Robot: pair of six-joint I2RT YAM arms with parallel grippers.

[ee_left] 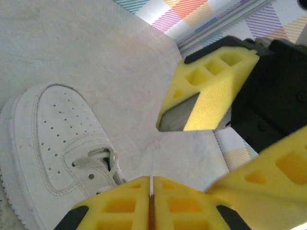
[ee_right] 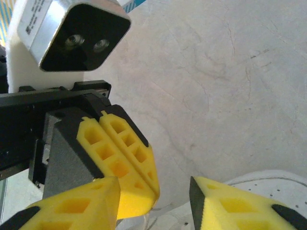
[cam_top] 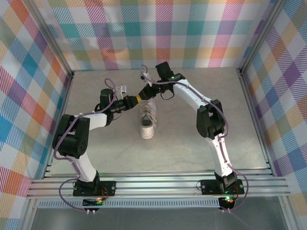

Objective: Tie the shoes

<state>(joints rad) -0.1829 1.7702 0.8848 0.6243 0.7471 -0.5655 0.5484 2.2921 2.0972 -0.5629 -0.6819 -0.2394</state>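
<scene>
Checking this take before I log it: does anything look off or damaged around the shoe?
Nothing looks damaged or spilled. The sneaker sits upright on the table, not yet tied. One lace is pinched in the shut left gripper, and the open right gripper crowds right beside it, which looks tight but not wrong.

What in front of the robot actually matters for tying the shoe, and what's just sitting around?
For the job: white sneaker; its lace, pinched in the shut left gripper; the open right gripper close by.
Just there: table, checked walls, metal rail along the near edge.
</scene>
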